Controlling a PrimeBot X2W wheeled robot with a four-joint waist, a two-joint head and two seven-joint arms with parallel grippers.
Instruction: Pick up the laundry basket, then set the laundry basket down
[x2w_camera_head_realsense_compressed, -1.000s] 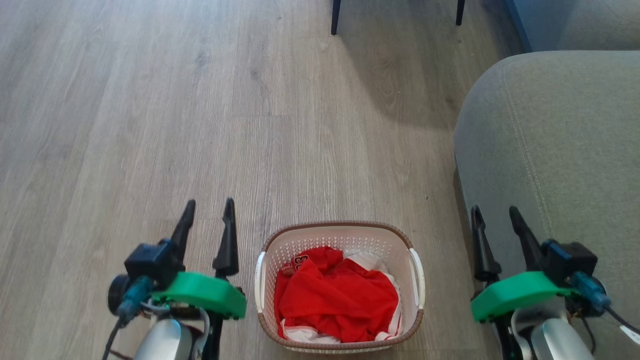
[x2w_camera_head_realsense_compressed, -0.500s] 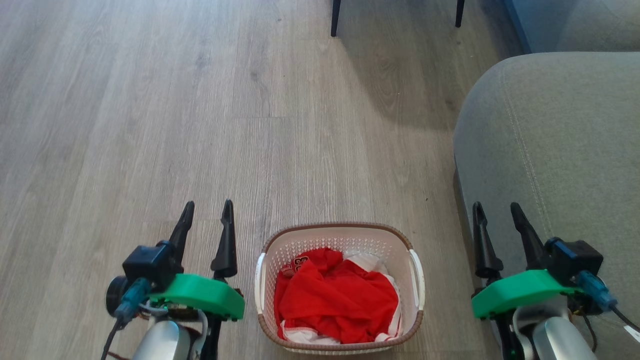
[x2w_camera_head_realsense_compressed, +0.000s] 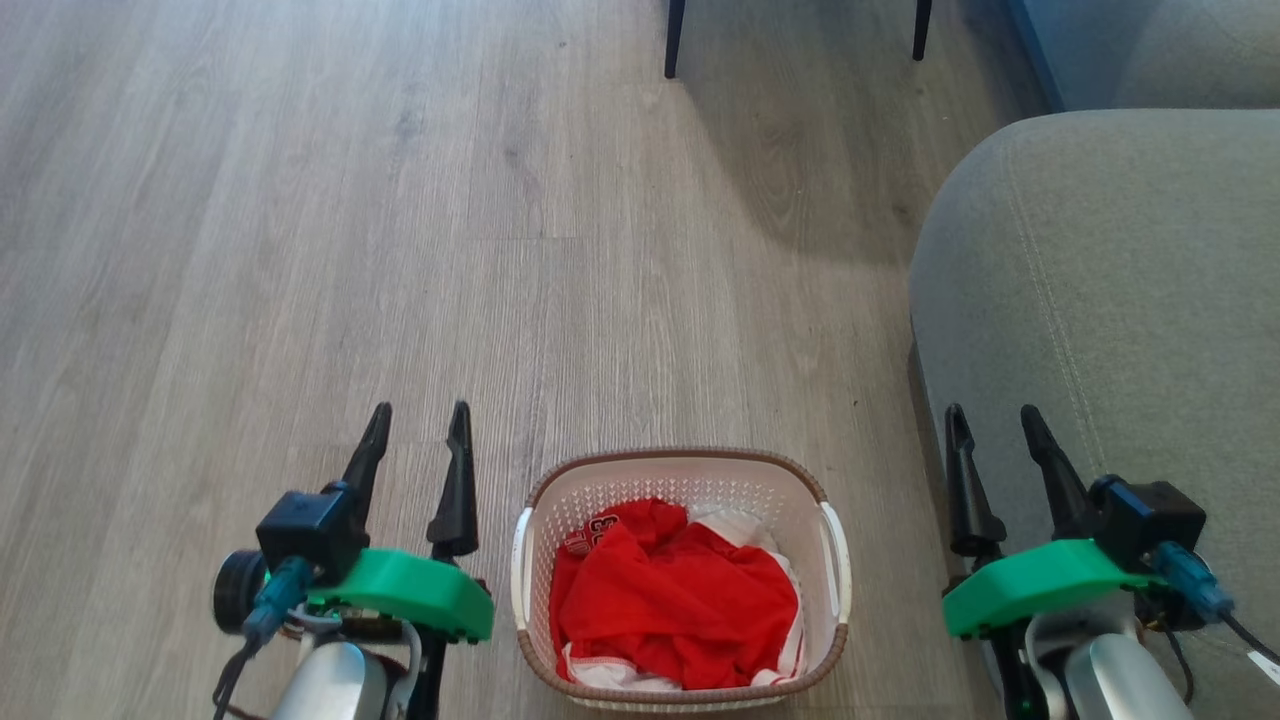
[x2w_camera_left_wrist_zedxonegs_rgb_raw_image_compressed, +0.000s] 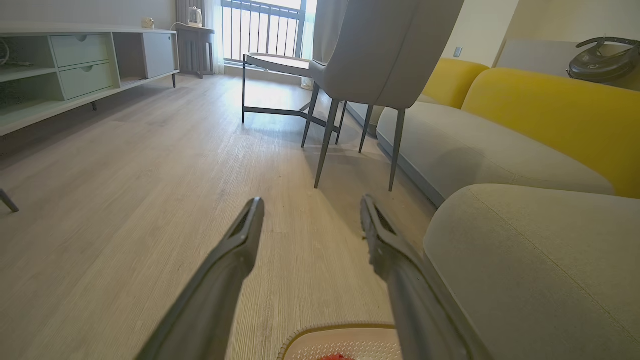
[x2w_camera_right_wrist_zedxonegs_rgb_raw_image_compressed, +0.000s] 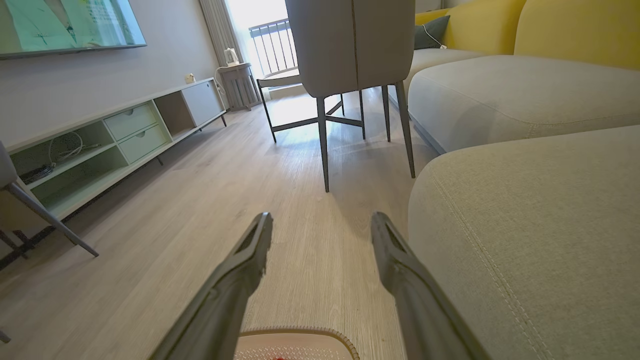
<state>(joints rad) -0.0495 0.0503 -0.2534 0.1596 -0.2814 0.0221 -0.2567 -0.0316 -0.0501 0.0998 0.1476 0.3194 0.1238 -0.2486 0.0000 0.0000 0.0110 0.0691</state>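
My left gripper (x2w_camera_head_realsense_compressed: 420, 407) and right gripper (x2w_camera_head_realsense_compressed: 990, 409), fingers apart and empty, flank the brown-rimmed white perforated laundry basket (x2w_camera_head_realsense_compressed: 690, 482) standing on the wood floor (x2w_camera_head_realsense_compressed: 400, 250).

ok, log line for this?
pre-grasp | brown-rimmed white perforated plastic basket: on floor, untouched | left gripper: open, beside it | right gripper: open, beside it

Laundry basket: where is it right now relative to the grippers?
In the head view, the laundry basket sits on the floor at bottom centre, between the left gripper and right gripper, touching neither; the grey sofa is on its right.
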